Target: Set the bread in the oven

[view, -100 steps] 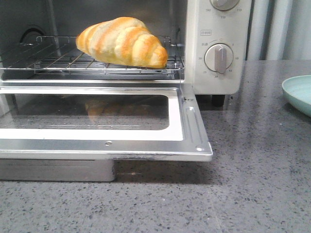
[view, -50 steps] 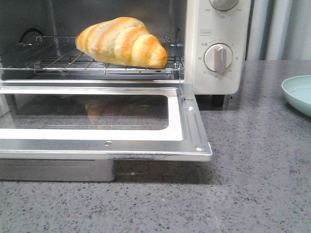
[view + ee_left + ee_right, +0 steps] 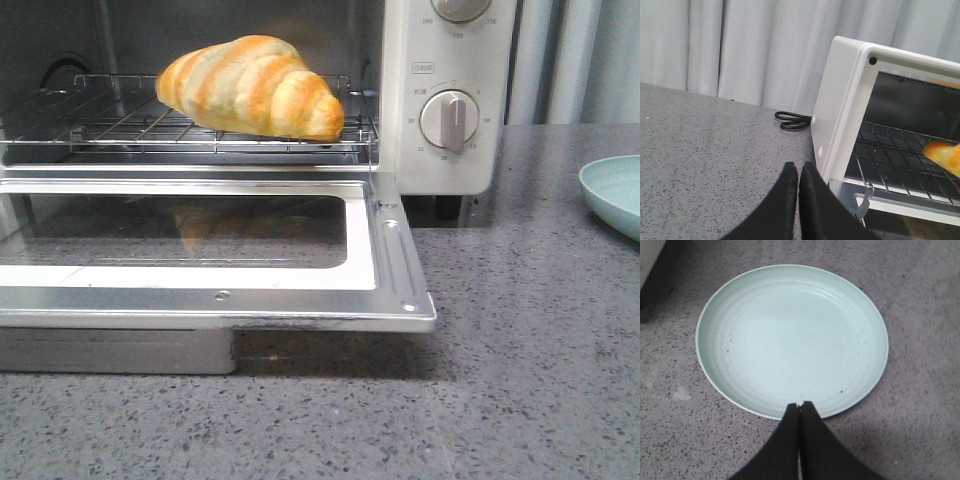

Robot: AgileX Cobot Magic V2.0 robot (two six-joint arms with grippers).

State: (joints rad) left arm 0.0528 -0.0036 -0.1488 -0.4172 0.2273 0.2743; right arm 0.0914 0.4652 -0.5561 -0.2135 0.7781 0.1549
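The bread [image 3: 250, 87], golden-orange with cream stripes, lies on the wire rack [image 3: 120, 125] inside the cream-white oven [image 3: 455, 150]. The oven's glass door [image 3: 210, 255] is dropped open and flat. In the left wrist view one tip of the bread [image 3: 945, 155] shows inside the oven [image 3: 840, 110]. My left gripper [image 3: 799, 167] is shut and empty over the counter beside the oven's outer side wall. My right gripper [image 3: 800, 406] is shut and empty at the near rim of the plate [image 3: 790, 340]. Neither gripper shows in the front view.
A pale green empty plate [image 3: 615, 190] sits on the grey speckled counter to the right of the oven. A coiled black cord [image 3: 792, 121] lies by the curtain behind the oven. The open door juts out over the counter.
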